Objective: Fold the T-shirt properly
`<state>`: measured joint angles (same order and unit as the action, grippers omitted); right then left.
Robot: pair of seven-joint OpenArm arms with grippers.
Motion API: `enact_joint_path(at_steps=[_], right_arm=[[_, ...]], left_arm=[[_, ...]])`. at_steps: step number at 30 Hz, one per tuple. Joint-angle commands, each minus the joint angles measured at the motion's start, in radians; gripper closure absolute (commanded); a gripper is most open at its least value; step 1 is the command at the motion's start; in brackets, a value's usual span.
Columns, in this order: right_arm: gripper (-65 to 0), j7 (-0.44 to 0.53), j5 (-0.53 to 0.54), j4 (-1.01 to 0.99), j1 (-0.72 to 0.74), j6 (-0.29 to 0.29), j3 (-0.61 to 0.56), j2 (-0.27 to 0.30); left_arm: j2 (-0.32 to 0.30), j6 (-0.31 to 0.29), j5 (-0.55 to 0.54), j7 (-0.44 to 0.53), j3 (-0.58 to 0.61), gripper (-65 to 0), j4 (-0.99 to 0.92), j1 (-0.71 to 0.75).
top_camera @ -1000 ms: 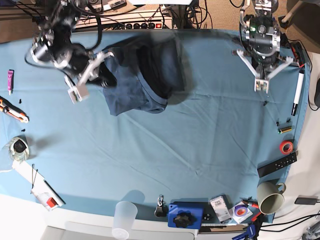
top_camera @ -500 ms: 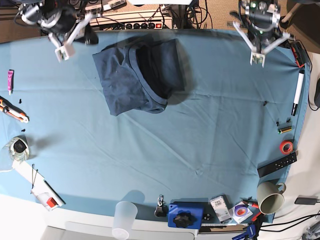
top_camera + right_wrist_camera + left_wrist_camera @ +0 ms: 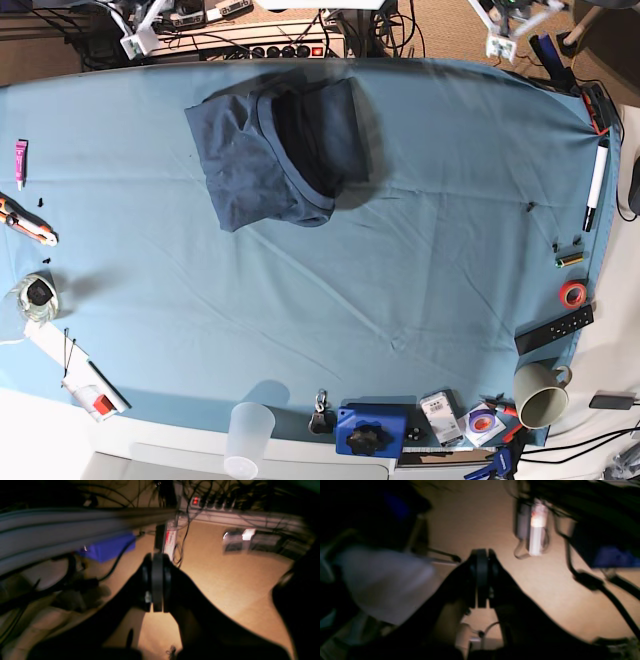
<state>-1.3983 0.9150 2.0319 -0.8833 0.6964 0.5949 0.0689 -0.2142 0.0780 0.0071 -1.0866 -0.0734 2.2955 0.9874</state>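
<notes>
The T-shirt (image 3: 275,155) is located on the far half of the sky-blue table cloth (image 3: 400,260), left of centre in the base view, folded into a compact, slightly skewed bundle with the ribbed collar visible along its lower right edge. It is not touched by either arm.

The right gripper (image 3: 157,580) is seen closed in the right wrist view, its jaws pressed together with nothing between them; it is raised beyond the far table edge over a tan floor, near a power strip (image 3: 212,507). In the base view only its tip is seen at the top left (image 3: 135,40).

The left gripper (image 3: 482,577) is likewise closed and empty in the left wrist view, over the floor and cables. Its tip is seen at the top right of the base view (image 3: 500,42).

Along the near edge are placed a translucent plastic cup (image 3: 248,438) and a beige mug (image 3: 540,393), and along the right edge a roll of red tape (image 3: 573,293).
</notes>
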Motion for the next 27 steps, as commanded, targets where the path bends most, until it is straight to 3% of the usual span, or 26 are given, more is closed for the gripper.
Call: enact_joint_path(at_steps=[1, 9, 13, 16, 20, 27], right_arm=[[0.0, 0.002, 0.008, -0.032, -0.013, 0.002, 0.006, 0.017], [0.0, 0.002, -0.035, -0.378, 0.059, 0.002, -0.021, 0.122], [0.0, 0.009, -0.135, -0.522, 0.123, 0.002, -0.084, 0.161], [0.0, 0.072, -0.228, -0.613, 0.175, 0.002, -0.151, 0.182], [0.0, 0.170, -0.330, -0.724, 0.252, 0.002, -0.245, 0.197], [0.0, 0.428, -0.531, -0.933, 0.389, 0.002, -0.374, 0.197]], left_arm=[[-0.004, 0.003, 0.001, 0.015, -0.003, 0.0, 0.011, 0.029], [-0.004, -0.001, -0.031, 0.087, -0.003, 0.0, -0.159, 0.045], [-0.002, -0.001, -0.031, 0.126, -0.003, 0.0, -0.326, 0.007], [-0.001, -0.014, -0.031, 0.147, -0.003, 0.0, -0.474, -0.061], [0.001, -0.080, -0.042, 0.195, -0.003, 0.0, -0.679, -0.176], [0.016, -0.098, -0.083, 0.357, -0.003, 0.0, -1.005, -0.358]])
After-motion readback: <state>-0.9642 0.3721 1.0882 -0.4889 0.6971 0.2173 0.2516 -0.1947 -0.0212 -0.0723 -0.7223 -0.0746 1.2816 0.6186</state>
